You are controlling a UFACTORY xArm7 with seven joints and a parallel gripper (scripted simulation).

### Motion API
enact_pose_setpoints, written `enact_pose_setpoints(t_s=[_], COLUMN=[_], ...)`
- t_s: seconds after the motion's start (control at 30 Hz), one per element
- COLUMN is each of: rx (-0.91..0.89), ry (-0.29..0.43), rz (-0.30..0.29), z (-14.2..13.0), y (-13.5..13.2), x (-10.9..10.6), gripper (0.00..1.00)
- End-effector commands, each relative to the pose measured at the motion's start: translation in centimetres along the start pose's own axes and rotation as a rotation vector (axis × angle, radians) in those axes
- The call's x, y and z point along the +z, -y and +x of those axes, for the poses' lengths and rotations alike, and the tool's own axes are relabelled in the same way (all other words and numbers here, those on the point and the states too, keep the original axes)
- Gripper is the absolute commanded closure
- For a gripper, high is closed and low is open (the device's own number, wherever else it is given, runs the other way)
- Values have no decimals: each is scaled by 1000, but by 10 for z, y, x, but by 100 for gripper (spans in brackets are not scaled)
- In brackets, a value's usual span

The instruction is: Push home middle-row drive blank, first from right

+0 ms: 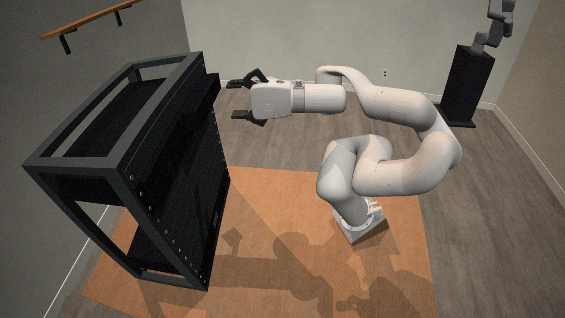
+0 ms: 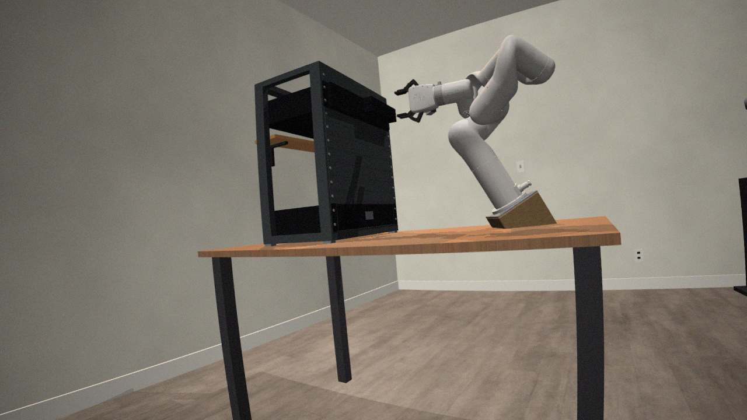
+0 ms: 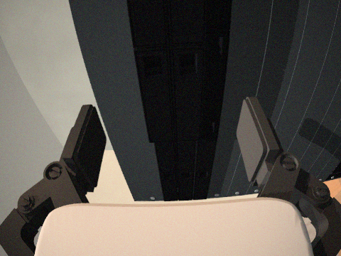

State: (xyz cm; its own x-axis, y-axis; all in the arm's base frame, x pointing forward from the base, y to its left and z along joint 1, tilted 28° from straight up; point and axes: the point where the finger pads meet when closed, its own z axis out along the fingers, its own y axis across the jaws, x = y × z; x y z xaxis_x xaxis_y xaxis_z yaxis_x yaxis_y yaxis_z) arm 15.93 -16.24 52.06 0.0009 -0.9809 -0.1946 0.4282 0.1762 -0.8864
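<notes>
The black rack (image 1: 130, 166) stands on the wooden table, its front facing my arm. The storage chassis (image 1: 197, 102) sits at the top of the front; it also shows in the exterior view (image 2: 360, 107). In the wrist view the chassis front (image 3: 182, 76) is a dark band, and single blanks are too dark to tell apart. My gripper (image 1: 239, 98) is open and empty. It points level at the chassis front, a short way off, and also shows in the exterior view (image 2: 403, 103) and the wrist view (image 3: 172, 139).
Dark panels (image 1: 189, 189) fill the rack front below the chassis. My arm's base (image 1: 361, 225) is bolted to the table to the right of the rack. A wall shelf (image 1: 86, 19) hangs behind the rack. A black pedestal (image 1: 466, 85) stands on the floor at the back right.
</notes>
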Motion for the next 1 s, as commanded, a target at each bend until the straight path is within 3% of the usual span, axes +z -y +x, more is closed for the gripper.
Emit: enact_pose_setpoints(t_s=[0.0, 0.6, 0.63, 0.97], rx=[-2, -2, -2, -2], ry=[-1, -1, -1, -1], rz=[1, 1, 1, 1], z=[0, 0, 0, 0], y=[1, 1, 1, 1], x=[0, 0, 0, 0], gripper=[0, 0, 100, 100])
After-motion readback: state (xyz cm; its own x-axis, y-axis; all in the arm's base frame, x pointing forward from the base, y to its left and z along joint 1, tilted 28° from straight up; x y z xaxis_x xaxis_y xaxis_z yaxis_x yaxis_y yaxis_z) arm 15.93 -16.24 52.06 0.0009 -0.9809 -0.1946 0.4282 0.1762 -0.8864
